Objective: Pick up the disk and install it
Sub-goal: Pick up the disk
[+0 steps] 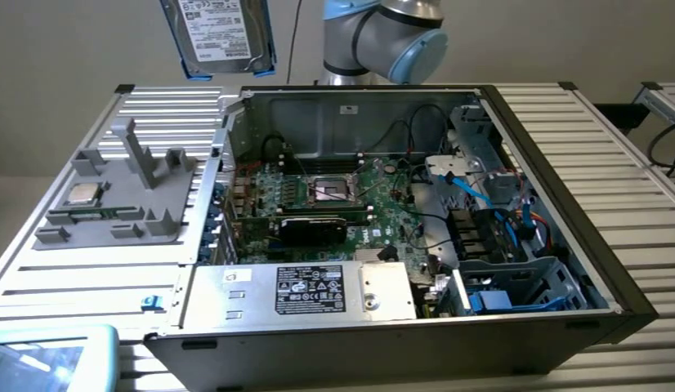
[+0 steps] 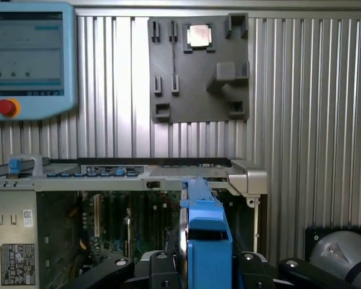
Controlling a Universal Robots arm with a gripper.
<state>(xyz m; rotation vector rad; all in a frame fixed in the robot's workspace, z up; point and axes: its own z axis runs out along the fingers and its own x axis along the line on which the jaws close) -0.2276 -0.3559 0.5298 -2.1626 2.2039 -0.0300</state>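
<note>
The hand [image 2: 209,271] is half closed, its fingers [image 2: 165,274] clamping the disk [image 1: 223,37] by its blue bracket. The disk hangs upright, long axis vertical, high above the open computer case's [image 1: 561,188] side on the exterior view's left. The blue drive cage [image 1: 523,286] sits well apart, at the case's near corner on the exterior view's right.
</note>
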